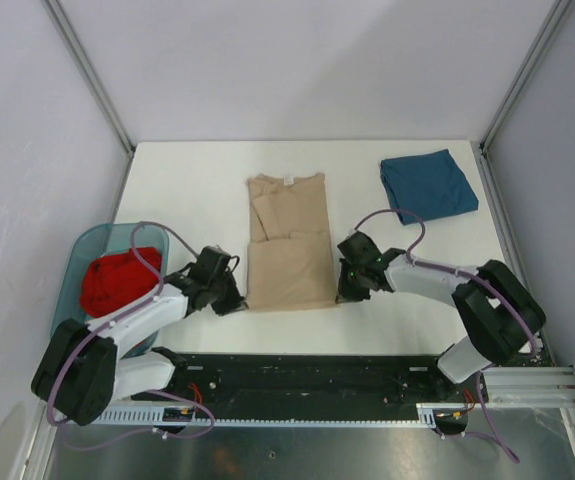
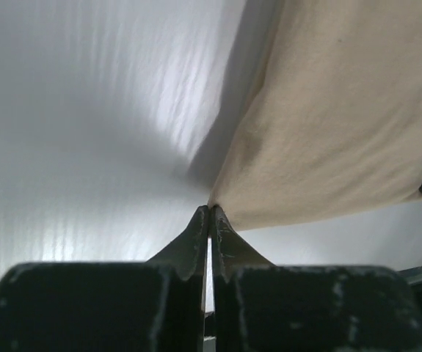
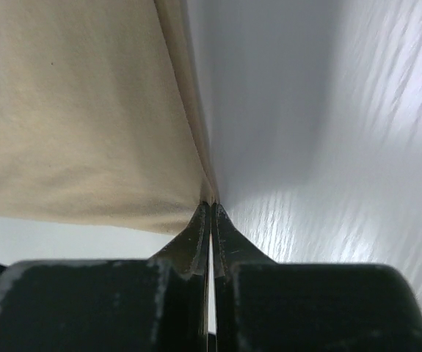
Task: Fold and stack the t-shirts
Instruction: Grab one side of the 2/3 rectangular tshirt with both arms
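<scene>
A tan t-shirt [image 1: 288, 245] lies lengthwise on the white table, its sides folded in and a white neck label at the far end. My left gripper [image 1: 239, 300] is shut on its near left corner [image 2: 218, 205]. My right gripper [image 1: 343, 292] is shut on its near right corner [image 3: 205, 192]. In both wrist views the cloth [image 2: 343, 117] [image 3: 71, 110] rises from the pinched tips. A folded teal-blue t-shirt [image 1: 427, 184] rests at the far right. A red t-shirt [image 1: 117, 280] is bunched in the bin at left.
A translucent blue-green bin [image 1: 85, 252] holding the red shirt sits at the table's left edge. Grey enclosure walls and metal posts [image 1: 87, 70] surround the table. A black rail [image 1: 307, 375] runs along the near edge between the arm bases.
</scene>
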Controlling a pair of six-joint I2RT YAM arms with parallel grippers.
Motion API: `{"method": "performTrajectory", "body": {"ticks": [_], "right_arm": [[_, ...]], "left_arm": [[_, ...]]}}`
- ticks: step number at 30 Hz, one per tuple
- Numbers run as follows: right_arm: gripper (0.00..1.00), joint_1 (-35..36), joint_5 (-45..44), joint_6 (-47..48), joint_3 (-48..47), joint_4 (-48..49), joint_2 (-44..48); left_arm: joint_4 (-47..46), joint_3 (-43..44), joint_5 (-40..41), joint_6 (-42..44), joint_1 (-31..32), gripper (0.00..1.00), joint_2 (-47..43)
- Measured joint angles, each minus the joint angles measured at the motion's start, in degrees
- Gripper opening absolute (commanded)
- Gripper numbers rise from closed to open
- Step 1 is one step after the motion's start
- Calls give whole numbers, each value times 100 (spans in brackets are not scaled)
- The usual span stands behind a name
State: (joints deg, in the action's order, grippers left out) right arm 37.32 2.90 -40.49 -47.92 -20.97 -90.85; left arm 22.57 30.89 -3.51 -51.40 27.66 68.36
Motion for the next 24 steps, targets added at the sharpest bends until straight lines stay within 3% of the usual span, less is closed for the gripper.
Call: {"method": "performTrajectory", "body": {"ticks": [4,9,13,24], "right_arm": [[2,393,13,-396,457,39,413],[22,511,-68,-756,702,7,691],[29,522,-199,-909,791,-184,916],[29,616,-306,-1080,822,-402,1163]], "left_arm": [[170,-437,-138,22,15,22,-428],[398,-695,-249,59,17,33,-903],[428,-708,-332,109,17,35,-1161],[431,-708,-492,245,17,39,-994]]}}
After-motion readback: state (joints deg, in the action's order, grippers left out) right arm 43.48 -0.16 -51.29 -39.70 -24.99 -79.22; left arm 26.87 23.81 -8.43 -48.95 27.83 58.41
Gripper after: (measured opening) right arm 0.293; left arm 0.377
